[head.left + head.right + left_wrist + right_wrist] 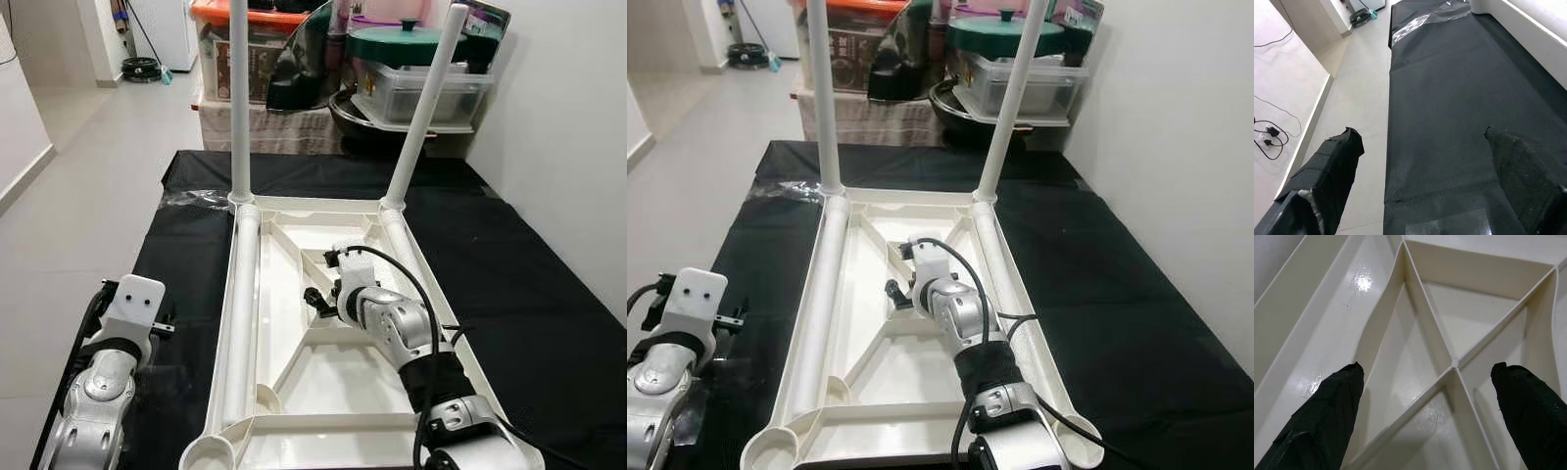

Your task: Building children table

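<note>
Currently: Tabletop Inverted, Two Legs Fitted

**Workpiece.** The white tabletop [294,382] lies upside down on the black-covered bench [509,294], ribbed underside facing up. Two white legs stand in the far corner sockets: the left leg [239,98] is upright, and the right leg [427,108] leans outward to the right. The near left socket [208,452] holds no leg. A third leg [235,323] lies flat along the left side of the tabletop, touching the left rail.

**Right gripper.** The right gripper [1430,377] hangs over the centre of the underside, above the junction where the diagonal ribs [1452,363] meet. Its jaws are spread wide apart and grasp nothing. A black cable [416,294] loops over the right arm.

**Left gripper.** The left gripper [1425,147] sits beside the tabletop on the left, over the bare black cover near the bench edge. Its jaws are released and hold nothing. The grey floor [1361,93] runs alongside.

**Surroundings.** Plastic storage boxes [421,83] and a green lid [407,39] are stacked beyond the far end of the bench. A clear plastic wrapper [196,199] lies on the cover near the left leg.
</note>
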